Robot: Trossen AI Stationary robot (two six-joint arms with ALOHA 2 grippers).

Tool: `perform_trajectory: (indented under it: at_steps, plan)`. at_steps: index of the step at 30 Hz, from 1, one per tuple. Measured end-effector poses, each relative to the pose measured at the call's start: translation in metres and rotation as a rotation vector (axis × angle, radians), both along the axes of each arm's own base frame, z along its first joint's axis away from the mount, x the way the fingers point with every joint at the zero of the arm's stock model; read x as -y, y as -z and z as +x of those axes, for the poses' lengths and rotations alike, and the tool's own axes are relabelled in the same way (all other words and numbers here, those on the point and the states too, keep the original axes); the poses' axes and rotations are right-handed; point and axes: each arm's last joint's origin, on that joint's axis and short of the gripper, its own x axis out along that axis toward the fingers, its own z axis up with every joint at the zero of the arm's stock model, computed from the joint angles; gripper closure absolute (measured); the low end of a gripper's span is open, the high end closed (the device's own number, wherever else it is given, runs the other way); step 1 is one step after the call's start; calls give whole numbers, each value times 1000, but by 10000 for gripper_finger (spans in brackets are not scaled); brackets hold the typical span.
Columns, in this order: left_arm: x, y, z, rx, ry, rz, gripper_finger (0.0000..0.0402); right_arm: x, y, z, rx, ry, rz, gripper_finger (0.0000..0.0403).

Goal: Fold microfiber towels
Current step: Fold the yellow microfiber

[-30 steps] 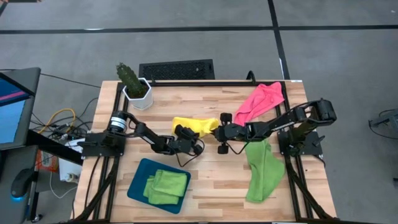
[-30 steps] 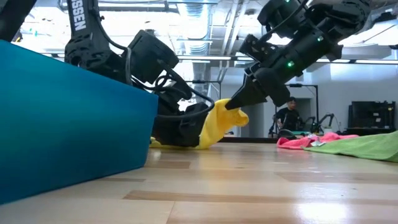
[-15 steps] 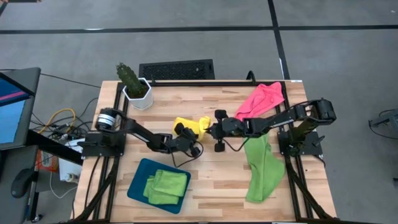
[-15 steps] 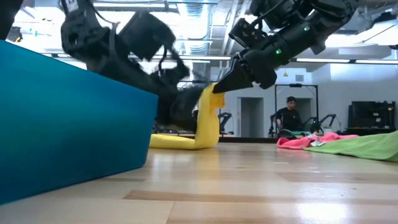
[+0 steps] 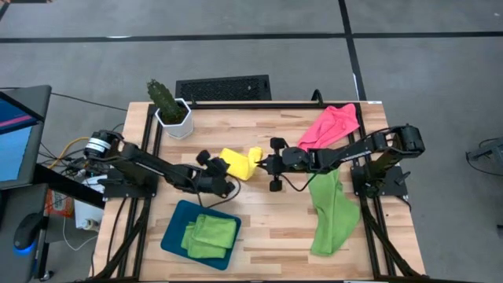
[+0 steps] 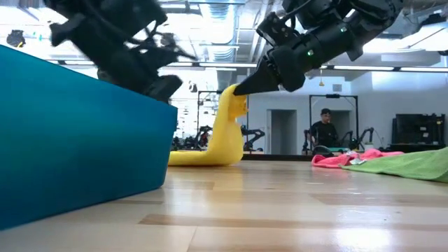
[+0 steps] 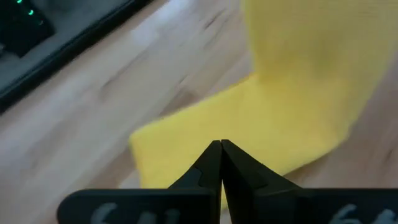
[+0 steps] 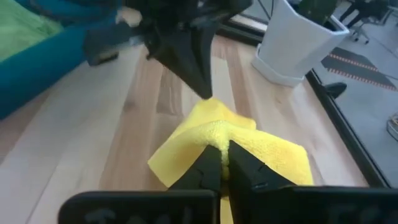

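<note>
The yellow towel [image 5: 238, 162] lies mid-table with its right end raised; its lower part rests on the wood [image 6: 199, 158]. My right gripper [image 5: 260, 162] is shut on that raised end. My left gripper [image 5: 221, 168] is shut and empty, raised beside the towel's left end; it shows blurred in the low view [image 6: 162, 85], and in its wrist view [image 7: 221, 149] the towel lies just ahead. A pink towel [image 5: 330, 126] and a lime green towel [image 5: 332, 214] lie at the right. Folded green towels [image 5: 211, 236] lie in the teal tray [image 5: 174, 236]. My right gripper pinches the yellow towel's raised end [image 8: 214, 132] between its two fingers, at a bunched fold of several layers. The fingers come from the table's right, slanting down [image 6: 241, 88]. The towel hangs below them, nearly upright, and its other end lies flat on the table.
A potted cactus [image 5: 169, 108] stands at the far left corner. The tray sits near the front left edge. Bare wood lies between the tray and the green towel. A person [image 6: 325, 129] stands in the room behind.
My right gripper has gone toward the table's left and up with the yellow towel's end, which now stands upright over the part still flat on the table. My left gripper has come off the towel and drawn back up and toward the table's left.
</note>
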Motion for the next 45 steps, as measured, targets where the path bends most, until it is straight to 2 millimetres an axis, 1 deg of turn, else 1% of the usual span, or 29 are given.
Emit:
perform_trajectory:
  at_steps: [4, 6, 9, 11, 13, 16, 20, 22, 24, 29, 34, 40, 45]
  plan:
    - [1, 18, -19, 5, -74, -28, 401, 0, 14, 6, -7, -5, 2, 377]
    - [0, 26, -27, 17, -111, -49, 401, 0, 17, 15, 0, -7, -2, 376]
    - [0, 35, -37, 29, -149, -63, 401, -1, 28, 22, -56, -14, -19, 372]
    - [1, 39, -42, 34, -162, -49, 401, -1, 25, 35, -25, -20, -30, 369]
    - [0, 42, -47, 39, -181, -45, 401, -1, 25, 41, -36, -25, -42, 368]
    - [-2, 48, -53, 37, -204, -53, 401, 0, 28, 56, -49, -35, -72, 370]
    - [-2, 50, -56, 44, -212, -58, 401, 7, 31, 70, -66, -3, -88, 371]
    - [-2, 51, -56, 59, -207, -62, 401, 10, 36, 75, -89, 10, -83, 367]
    - [-2, 50, -54, 67, -199, -61, 402, 13, 40, 79, -102, 19, -80, 363]
    - [-1, 49, -52, 81, -188, -61, 401, 17, 42, 88, -92, 29, -80, 347]
    - [-1, 49, -52, 83, -188, -65, 401, 18, 37, 90, -78, 25, -93, 311]
    - [-1, 46, -52, 88, -176, -61, 401, 27, 28, 96, -46, 44, -93, 238]
    - [-2, 34, -53, 110, -153, -57, 401, 36, 24, 97, -13, 75, -80, 181]
